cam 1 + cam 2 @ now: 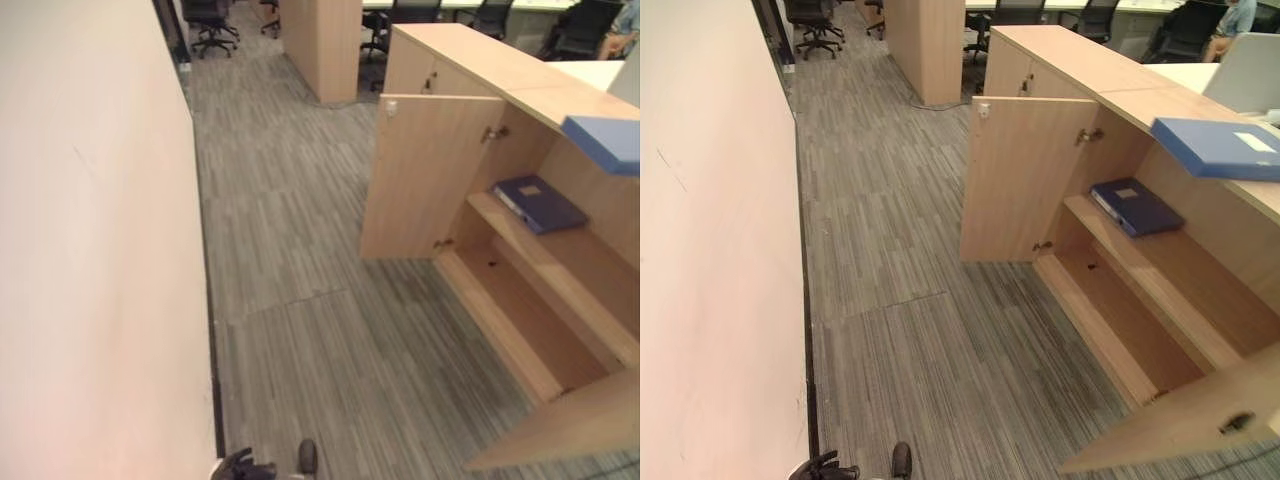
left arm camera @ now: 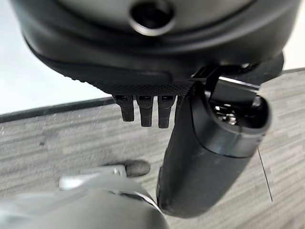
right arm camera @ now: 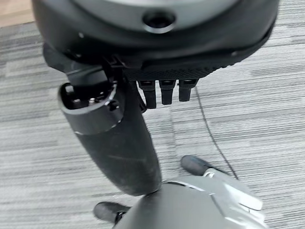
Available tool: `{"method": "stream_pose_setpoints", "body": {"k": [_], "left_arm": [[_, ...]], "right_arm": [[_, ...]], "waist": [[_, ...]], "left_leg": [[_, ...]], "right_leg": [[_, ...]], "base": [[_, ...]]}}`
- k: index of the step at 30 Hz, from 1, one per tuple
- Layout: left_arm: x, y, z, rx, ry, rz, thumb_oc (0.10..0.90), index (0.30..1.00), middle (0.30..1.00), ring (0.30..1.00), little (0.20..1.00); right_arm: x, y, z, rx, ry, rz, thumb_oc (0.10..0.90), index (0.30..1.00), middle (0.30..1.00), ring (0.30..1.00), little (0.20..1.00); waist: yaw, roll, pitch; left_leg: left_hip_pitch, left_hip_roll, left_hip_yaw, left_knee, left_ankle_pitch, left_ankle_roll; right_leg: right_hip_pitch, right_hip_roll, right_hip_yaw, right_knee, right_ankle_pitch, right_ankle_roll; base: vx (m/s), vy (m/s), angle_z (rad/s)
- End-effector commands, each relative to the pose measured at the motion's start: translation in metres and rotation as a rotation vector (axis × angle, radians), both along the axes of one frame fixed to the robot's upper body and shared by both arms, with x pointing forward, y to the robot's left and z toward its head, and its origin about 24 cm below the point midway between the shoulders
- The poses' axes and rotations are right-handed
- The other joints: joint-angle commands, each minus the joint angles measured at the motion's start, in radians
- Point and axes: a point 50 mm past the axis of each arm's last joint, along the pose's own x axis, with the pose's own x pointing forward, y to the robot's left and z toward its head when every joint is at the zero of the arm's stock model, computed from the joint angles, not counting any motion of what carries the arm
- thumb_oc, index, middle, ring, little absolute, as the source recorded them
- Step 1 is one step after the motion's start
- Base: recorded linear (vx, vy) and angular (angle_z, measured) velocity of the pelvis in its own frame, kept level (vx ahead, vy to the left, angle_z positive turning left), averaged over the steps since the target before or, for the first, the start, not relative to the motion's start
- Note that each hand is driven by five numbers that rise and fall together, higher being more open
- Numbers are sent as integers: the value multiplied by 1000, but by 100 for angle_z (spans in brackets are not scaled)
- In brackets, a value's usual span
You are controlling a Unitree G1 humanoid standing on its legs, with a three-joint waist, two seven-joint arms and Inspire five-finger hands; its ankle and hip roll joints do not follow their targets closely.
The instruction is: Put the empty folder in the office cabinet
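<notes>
Left to right: a plain pale wall [image 1: 710, 250]; grey striped carpet floor [image 1: 910, 300]; a low light-wood office cabinet [image 1: 1070, 60] with its near doors [image 1: 1025, 180] swung open. A dark blue folder [image 1: 1135, 206] lies flat on the cabinet's inner shelf [image 1: 1170, 265]. A lighter blue folder [image 1: 1220, 147] lies flat on the cabinet top. Left hand [image 2: 209, 152], in its wrist view: fingers relaxed, grasping nothing, above the carpet. Right hand [image 3: 114, 143], in its wrist view: likewise relaxed, grasping nothing. Black office chairs [image 1: 815, 20] stand far back.
</notes>
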Motion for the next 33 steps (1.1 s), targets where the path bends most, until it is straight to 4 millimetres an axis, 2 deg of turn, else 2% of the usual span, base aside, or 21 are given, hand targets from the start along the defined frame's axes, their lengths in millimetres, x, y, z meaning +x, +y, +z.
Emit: {"method": "stream_pose_setpoints", "body": {"k": [1,4,5,6,7,8,10,12,13,14,17,20,24,30,33], "left_arm": [[-60,4,-6,27,185,-25,800,900,900,900,900],[-65,6,-5,27,204,-25,800,900,900,900,900],[-66,7,-5,28,209,-30,800,900,900,900,900],[-68,8,-5,29,218,-32,800,900,900,900,900],[-69,9,-5,30,223,-37,800,900,900,900,900],[-69,9,-5,29,224,-39,800,900,900,900,900],[-68,9,-5,24,219,-42,800,900,900,900,900],[-66,6,-5,14,215,-50,800,900,900,900,900],[-65,4,-6,12,210,-59,800,900,900,900,900],[-63,4,-6,10,205,-56,800,900,900,900,900],[-61,5,-6,10,201,-49,800,900,900,900,900],[-65,4,-6,11,218,-54,800,900,900,900,900],[-65,2,-7,8,226,-50,800,900,900,900,900],[-44,-3,-7,10,169,-100,800,900,900,900,900],[-32,-3,-5,19,127,-105,800,900,900,900,900]], "right_arm": [[8,-12,4,-17,-33,20,800,900,900,900,900],[20,-16,7,-26,-65,21,800,900,900,900,900],[22,-16,8,-26,-74,20,800,900,900,900,900],[25,-15,9,-27,-86,18,800,900,900,900,900],[28,-16,9,-29,-97,19,800,900,900,900,900],[33,-15,10,-26,-113,23,800,900,900,900,900],[38,-15,12,-25,-134,16,800,900,900,900,900],[44,-16,14,-26,-157,6,800,900,900,900,900],[50,-17,16,-27,-177,-3,800,900,900,900,900],[51,-19,17,-28,-182,-17,800,900,900,900,900],[48,-21,16,-31,-172,-30,800,900,900,900,900],[37,-24,14,-36,-145,-42,800,900,900,900,900],[23,-28,11,-51,-97,-50,800,900,900,900,900],[17,-35,12,-67,-100,-92,800,900,900,900,900],[14,-36,12,-69,-99,-100,800,900,900,900,900]], "waist": [[41,42,-49],[33,51,-44],[29,58,-42],[21,60,-32],[14,67,-25],[3,84,-16],[-18,110,11],[-37,115,41],[-62,104,69],[-78,79,80],[-97,62,83],[-96,50,60],[-109,57,30],[-135,71,29],[-142,71,25]], "left_leg": [[-97,41,-23,48,0,-96],[-35,-20,-20,35,-44,-47],[-9,-31,-22,27,-59,-37],[30,-44,-27,15,-76,-26],[56,-45,-32,6,-89,-22],[77,-29,-42,-1,-98,-25],[110,-9,-68,-1,-103,-31],[136,-3,-88,3,-117,-36],[180,-15,-111,4,-141,-43],[206,-31,-129,17,-170,-49],[241,-35,-146,28,-204,-59],[264,-35,-153,19,-231,-60],[294,8,-169,-4,-248,-75],[298,69,-173,6,-266,-106],[294,101,-174,42,-254,-126]], "right_leg": [[-108,-98,-6,145,66,56],[-181,-159,-26,363,226,43],[-202,-175,-48,424,255,34],[-236,-201,-68,497,271,32],[-270,-203,-82,535,266,20],[-327,-173,-92,545,204,-6],[-394,-117,-107,501,116,-34],[-427,-76,-119,381,103,-35],[-475,-19,-107,180,162,-15],[-498,4,-92,34,218,13],[-511,22,-79,-75,266,35],[-482,3,-112,-88,288,33],[-500,15,-125,-32,264,18],[-525,41,-127,60,190,-17],[-524,57,-124,93,153,-34]], "base": [[188,297,8],[220,361,7],[231,322,28],[223,265,20],[226,197,13],[198,100,21],[165,12,24],[194,-73,40],[346,-148,24],[403,-144,-4],[291,-85,28],[274,-96,44],[292,-122,24],[224,-126,17],[222,-155,-1]]}}
